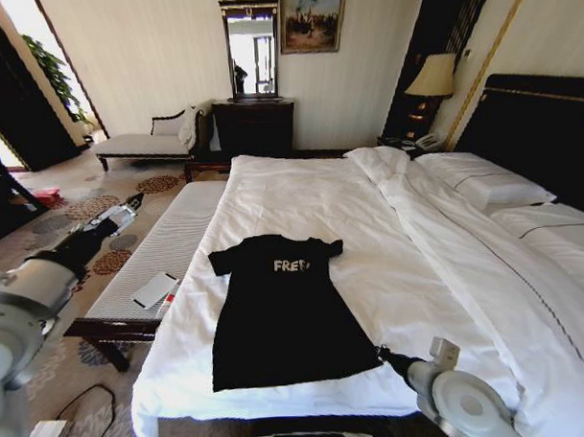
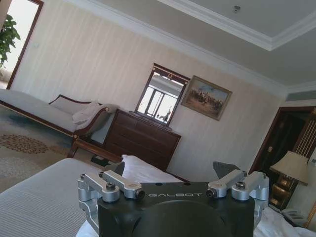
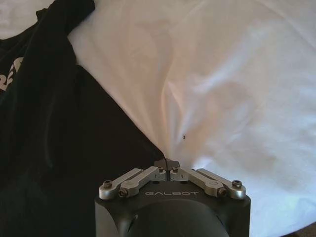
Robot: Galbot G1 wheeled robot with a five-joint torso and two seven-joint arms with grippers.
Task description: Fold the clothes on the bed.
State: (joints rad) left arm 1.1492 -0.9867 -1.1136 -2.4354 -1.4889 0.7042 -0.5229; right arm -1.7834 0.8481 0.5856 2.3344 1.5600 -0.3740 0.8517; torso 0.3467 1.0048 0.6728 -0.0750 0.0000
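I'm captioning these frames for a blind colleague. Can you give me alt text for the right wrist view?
The right gripper, its fingers closed together, pinches the edge of the black T-shirt where it meets the white sheet of the bed. The shirt lies flat, with part of its white lettering visible at the frame's edge.

The last letters of the white lettering [image 1: 291,265] on the black T-shirt [image 1: 281,315] fall into a fold in the head view, so only "FRE" reads clearly. At the lower right, the right gripper [image 1: 381,352] is closed on the edge of the shirt. The left gripper [image 2: 174,186] is open, with its fingertips in view. The bed [image 1: 487,298] runs off the right edge.
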